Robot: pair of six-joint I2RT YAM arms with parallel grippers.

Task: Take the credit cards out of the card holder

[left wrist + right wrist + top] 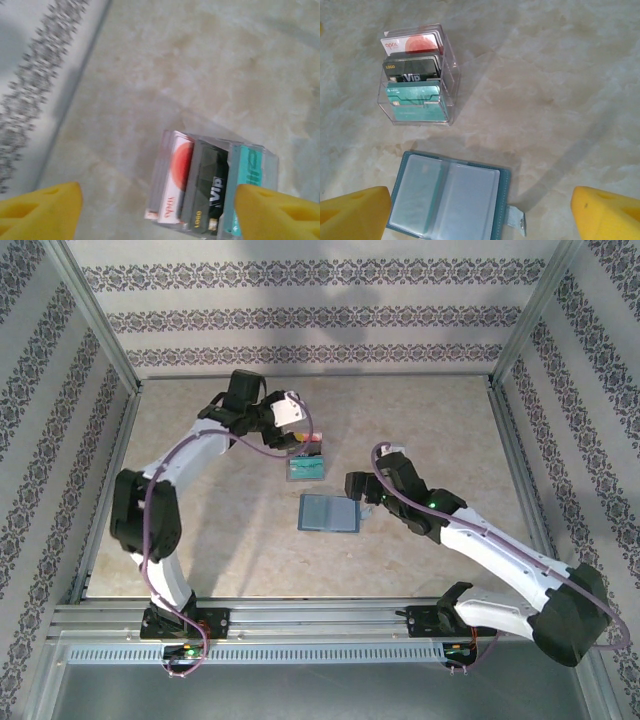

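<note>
Credit cards [414, 75] are seen standing in a row inside a clear plastic box [451, 75], which is set ahead of the right claw [480, 212] and off toward the left side of its view. Three are made out: a red-and-white card [412, 44] farthest from the claw, a dark card [412, 70] marked VIP in the middle, and a teal-green card [417, 102] nearest the claw.

The card holder [447, 200] is laid open and flat on the marbled table [560, 100], directly below the right claw and between its yellow fingertips [352, 215]. Its left edge is overlapped by the fingertip at the left of the view; it is not touched. Two clear sleeve pages are shown inside a slate-blue cover, and a small snap tab [516, 221] is turned out at the corner toward the other fingertip. The right claw's jaws are spread wide and nothing is held in them.

The left claw [157, 212] is also spread wide, with nothing gripped. The box of cards is seen just ahead of it and between its yellow fingertips [42, 212], nearer the one at the right of the view, with the teal-green card on that side and the red-and-white card toward the other.

From above, the box is seen just beyond the holder, apart from it; the left claw is held over the box, and the right claw by the holder's right-hand edge.
</note>
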